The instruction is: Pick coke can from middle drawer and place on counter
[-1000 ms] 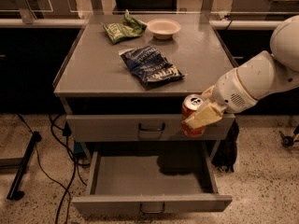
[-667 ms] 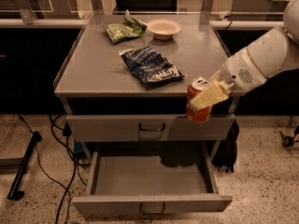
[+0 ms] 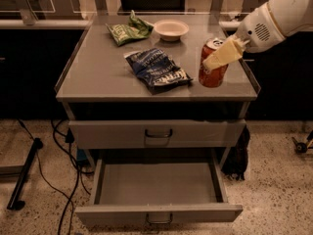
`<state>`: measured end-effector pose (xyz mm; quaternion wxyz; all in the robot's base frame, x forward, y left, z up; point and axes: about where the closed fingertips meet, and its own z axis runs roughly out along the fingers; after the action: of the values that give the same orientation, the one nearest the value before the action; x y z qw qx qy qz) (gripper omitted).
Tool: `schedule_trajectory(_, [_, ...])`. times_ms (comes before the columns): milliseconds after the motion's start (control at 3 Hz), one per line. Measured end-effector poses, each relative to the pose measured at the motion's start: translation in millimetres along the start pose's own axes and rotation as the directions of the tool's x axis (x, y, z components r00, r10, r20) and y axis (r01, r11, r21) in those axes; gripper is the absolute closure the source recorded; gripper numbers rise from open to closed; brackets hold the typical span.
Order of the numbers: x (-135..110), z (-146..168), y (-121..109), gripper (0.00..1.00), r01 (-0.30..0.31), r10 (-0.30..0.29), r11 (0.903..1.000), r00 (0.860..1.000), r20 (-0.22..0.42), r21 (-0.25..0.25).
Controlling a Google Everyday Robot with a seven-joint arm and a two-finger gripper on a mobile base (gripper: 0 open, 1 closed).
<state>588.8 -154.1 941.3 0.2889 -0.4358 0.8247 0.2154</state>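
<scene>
One can (image 3: 212, 75), clasped by one gripper (image 3: 222, 56) at the counter (image 3: 98, 67)'s right side; two snack bags (blue bag (image 3: 157, 70), green bag (image 3: 127, 30)); one bowl (image 3: 171, 29); two drawers (open drawer (image 3: 156, 185), shut drawer (image 3: 107, 134)).

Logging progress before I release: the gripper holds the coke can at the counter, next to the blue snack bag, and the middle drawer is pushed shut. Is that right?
Yes. The middle drawer is pushed shut, as the camera view shows. The rest is right: the gripper holds the coke can at the counter, next to the blue snack bag.
</scene>
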Motion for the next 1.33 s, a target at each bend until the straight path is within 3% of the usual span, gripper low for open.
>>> schedule_trajectory(333, [0.0, 0.1, -0.1, 1.0, 0.0, 0.0, 1.0, 1.0, 0.0, 0.0])
schedule_trajectory(667, [3.5, 2.4, -10.0, 1.0, -0.008, 0.008, 0.9995, 1.0, 0.001, 0.032])
schedule_trajectory(1333, [3.4, 18.4, -45.8, 1.0, -0.036, 0.035, 0.9959, 0.999, 0.022, 0.083])
